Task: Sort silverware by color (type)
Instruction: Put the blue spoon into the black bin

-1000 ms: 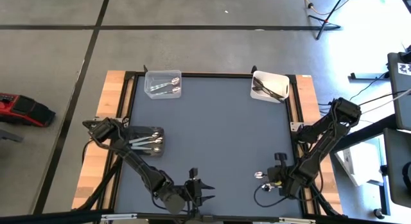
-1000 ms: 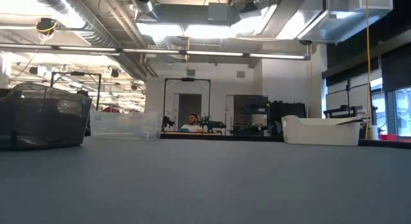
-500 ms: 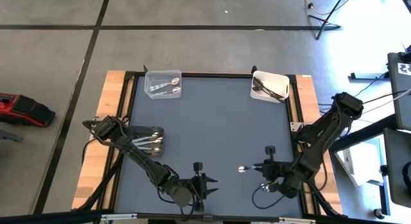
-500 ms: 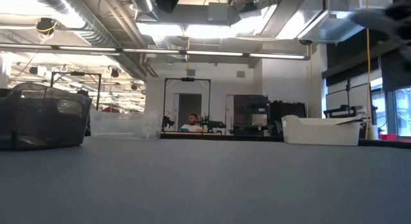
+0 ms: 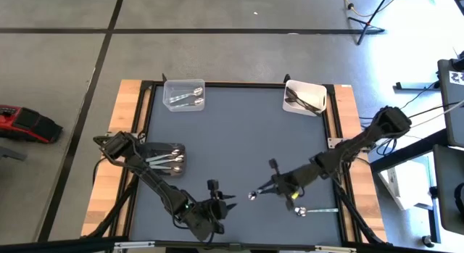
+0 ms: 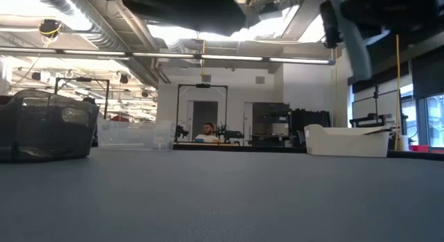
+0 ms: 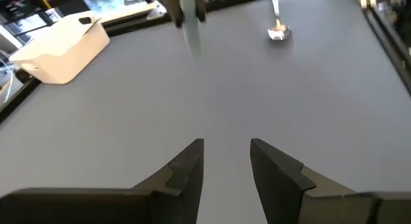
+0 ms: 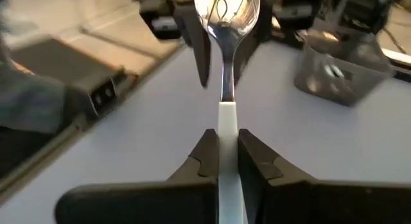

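My right gripper [image 5: 270, 186] hangs above the table's near middle, shut on a shiny light silver spoon [image 8: 226, 9] whose bowl [image 5: 252, 195] points toward the table's left. My left gripper [image 5: 220, 206] stands open just left of it, near the front edge, with nothing between its fingers [image 7: 186, 166]. A second light spoon [image 5: 315, 209] lies flat on the mat at the near right. The clear bin [image 5: 185, 95] at the far left holds light spoons. Dark utensils lie in the white bin [image 5: 304, 97] at the far right. My right gripper pinches the spoon's handle [image 8: 225, 118] between its two fingers [image 8: 205, 153]. The fingers lie along the handle and slant slightly downward from the table's right. The bowl sticks out ahead of the fingertips, and the spoon is lifted clear of the mat.
A dark bin [image 5: 165, 159] with several spoons sits at the table's left edge. Wooden rails [image 5: 127, 122] frame the grey mat [image 5: 239, 144], whose middle is bare. In the low view a person [image 6: 206, 134] sits far off in the room behind.
My right gripper has swung from the near right toward the table's left and risen. It has tipped from pointing down to nearly level, carrying the spoon with it. My left gripper has rolled and tipped a little.
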